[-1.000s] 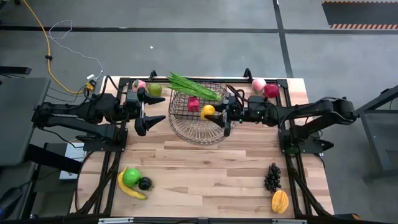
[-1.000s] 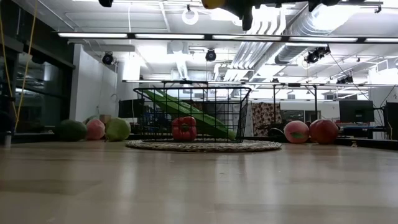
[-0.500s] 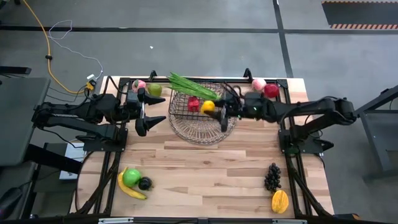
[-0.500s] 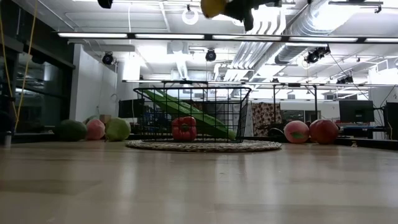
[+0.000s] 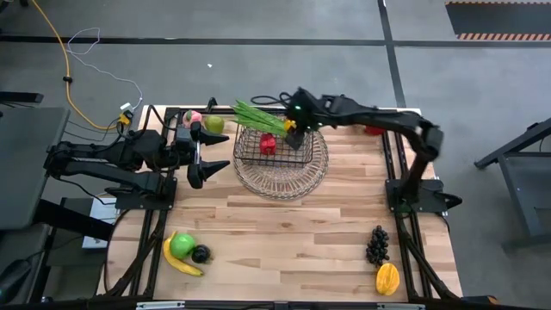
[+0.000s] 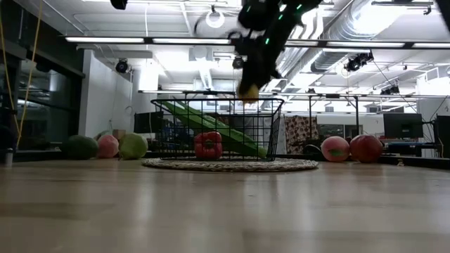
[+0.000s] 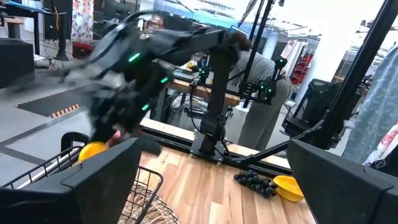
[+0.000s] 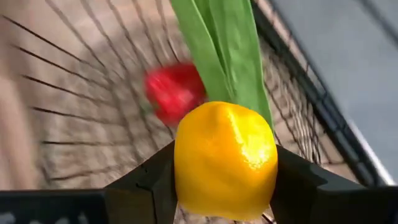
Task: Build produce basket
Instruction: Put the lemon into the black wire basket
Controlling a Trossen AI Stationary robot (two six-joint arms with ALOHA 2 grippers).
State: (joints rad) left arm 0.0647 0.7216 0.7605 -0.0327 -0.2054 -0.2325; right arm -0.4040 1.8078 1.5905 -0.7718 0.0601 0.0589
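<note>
The dark wire basket [image 5: 275, 146] stands on a pale round tray [image 5: 280, 176] at the table's far middle. A green leafy bunch [image 5: 263, 116] leans in it over its far rim, and a red fruit [image 5: 269, 145] lies inside. My right gripper [image 5: 291, 127] reaches over the basket's far right corner, tipped downward and shut on a yellow bell pepper. In the low view the pepper [image 6: 247, 91] hangs at the height of the basket's rim. My left gripper [image 5: 219, 151] waits open, left of the basket. My right gripper pinches the pepper's two opposite sides [image 8: 183, 168] between its two fingers [image 8: 146, 183]. The fingers slant down from the table's right. The pepper is lifted clear, over the inside of the basket beside the leafy bunch.
A banana, green apple and dark plum [image 5: 201, 253] lie near left. Dark grapes [image 5: 377, 244] and a mango [image 5: 387, 278] lie near right. A peach [image 5: 191, 116] and green fruit [image 5: 213, 125] sit far left, and a red fruit [image 5: 374, 131] far right. Bare wood fills the middle.
My right gripper has swung from the basket's right side toward the table's far edge and over the basket, tipping from level to slanting downward. The pepper has stayed in its hold and come down to the height of the basket's rim.
</note>
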